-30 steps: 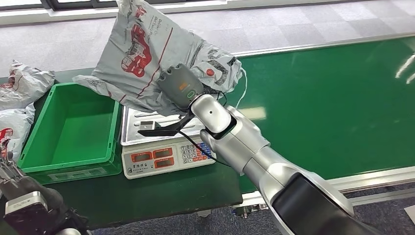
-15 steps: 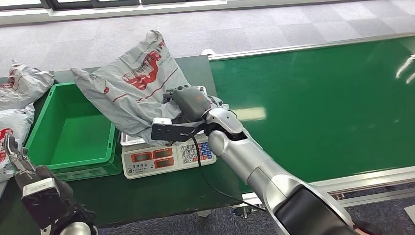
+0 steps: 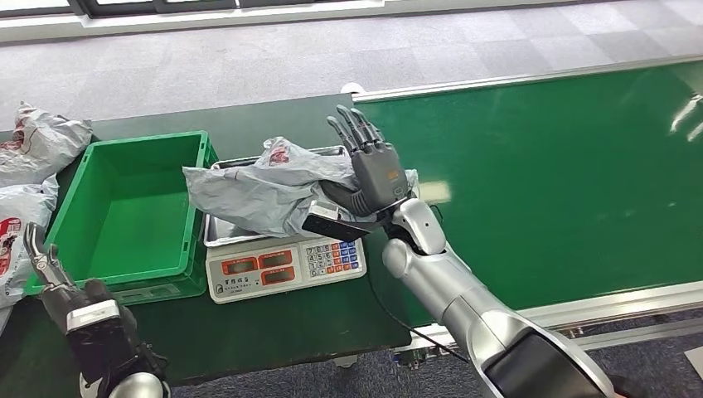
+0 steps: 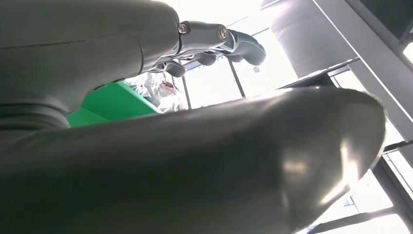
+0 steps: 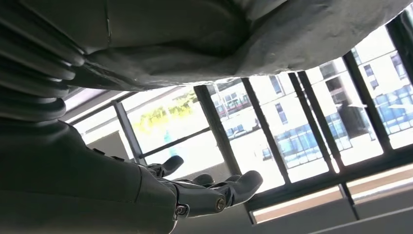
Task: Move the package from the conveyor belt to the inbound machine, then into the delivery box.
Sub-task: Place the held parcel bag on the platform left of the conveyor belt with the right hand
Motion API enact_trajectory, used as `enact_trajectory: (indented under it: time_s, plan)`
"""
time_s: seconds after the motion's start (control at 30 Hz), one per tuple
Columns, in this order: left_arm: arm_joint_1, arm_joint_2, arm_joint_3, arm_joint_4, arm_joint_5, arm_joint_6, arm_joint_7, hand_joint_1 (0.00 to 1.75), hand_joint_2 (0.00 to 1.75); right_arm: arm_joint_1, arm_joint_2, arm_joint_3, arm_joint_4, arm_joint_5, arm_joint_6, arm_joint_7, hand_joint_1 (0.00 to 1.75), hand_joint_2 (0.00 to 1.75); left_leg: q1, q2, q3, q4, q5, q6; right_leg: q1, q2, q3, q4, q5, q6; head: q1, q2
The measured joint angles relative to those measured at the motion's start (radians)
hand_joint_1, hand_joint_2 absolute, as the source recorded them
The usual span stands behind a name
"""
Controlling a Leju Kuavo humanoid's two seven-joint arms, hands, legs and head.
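Grey crumpled plastic mailer package w/ red print (image 3: pixel 265 186) lies on the steel pan of the white weighing scale (image 3: pixel 286 264) w/ red displays & coloured keypad, one end hanging over the pan's edge toward the green plastic crate (image 3: pixel 124 217). Right hand (image 3: pixel 369 166) is raised just beside the package, fingers straight & spread, palm facing it, holding nothing; can't tell if the heel of the hand touches the bag. Right wrist view shows same hand (image 5: pixel 204 192) w/ fingers extended apart against big windows, grey bag material (image 5: pixel 234 44) close by. Black wrist-cam bracket sits under the hand, over the scale pan's front-right corner. Silver right arm comes in from lower right across the green conveyor belt. Green conveyor belt (image 3: pixel 564 174) runs off to the right, nothing on it near the arm. Left hand (image 3: pixel 41 261) is low at the near left corner, by the crate's front-left corner, fingers pointing up, slightly apart, nothing in them; left wrist view shows its fingers (image 4: pixel 229 41) lightly curled. More grey mailer bags (image 3: pixel 33 166) piled left of the crate.
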State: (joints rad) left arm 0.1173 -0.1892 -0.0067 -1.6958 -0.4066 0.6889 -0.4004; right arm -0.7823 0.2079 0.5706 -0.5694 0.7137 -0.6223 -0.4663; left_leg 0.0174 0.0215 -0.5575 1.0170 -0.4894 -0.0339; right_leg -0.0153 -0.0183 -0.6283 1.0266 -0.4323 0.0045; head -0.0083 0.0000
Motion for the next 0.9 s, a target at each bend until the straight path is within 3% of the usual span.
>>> enact_trajectory:
  time_s: [0.2, 0.37, 0.6, 0.9]
  plan:
    - [-0.015, -0.001, -0.002, 0.038, 0.005, 0.0, -0.019, 0.0, 0.0, 0.098, -0.036, -0.035, -0.11, -0.019, -0.005, -0.028, 0.0, 0.0, 0.0, 0.0, 0.0, 0.0, 0.0, 0.0, 0.0, 0.0, 0.0, 0.0, 0.0, 0.0, 0.0, 0.0]
    - [-0.02, 0.0, -0.002, 0.036, 0.082, 0.0, -0.034, 0.0, 0.0, 0.288, -0.068, -0.072, -0.455, -0.142, 0.101, -0.021, 0.0, 0.0, 0.0, -0.001, -0.002, 0.0, -0.001, 0.0, 0.0, -0.001, -0.001, 0.0, -0.001, 0.0, 0.0, 0.0]
    - [-0.018, 0.007, -0.001, 0.008, 0.142, 0.0, -0.051, 0.0, 0.0, 0.525, -0.122, -0.101, -0.88, -0.245, 0.157, -0.048, 0.0, 0.0, 0.0, -0.002, -0.004, 0.0, -0.002, 0.001, 0.0, -0.002, -0.003, -0.001, -0.002, 0.001, 0.0, 0.0]
    - [-0.012, 0.012, -0.001, -0.022, 0.159, -0.006, -0.033, 0.0, 0.0, 0.767, -0.157, -0.155, -1.209, -0.319, 0.178, -0.091, 0.0, 0.0, 0.0, -0.001, -0.004, 0.0, -0.004, 0.001, 0.0, -0.002, -0.002, -0.001, -0.002, 0.001, 0.0, 0.0]
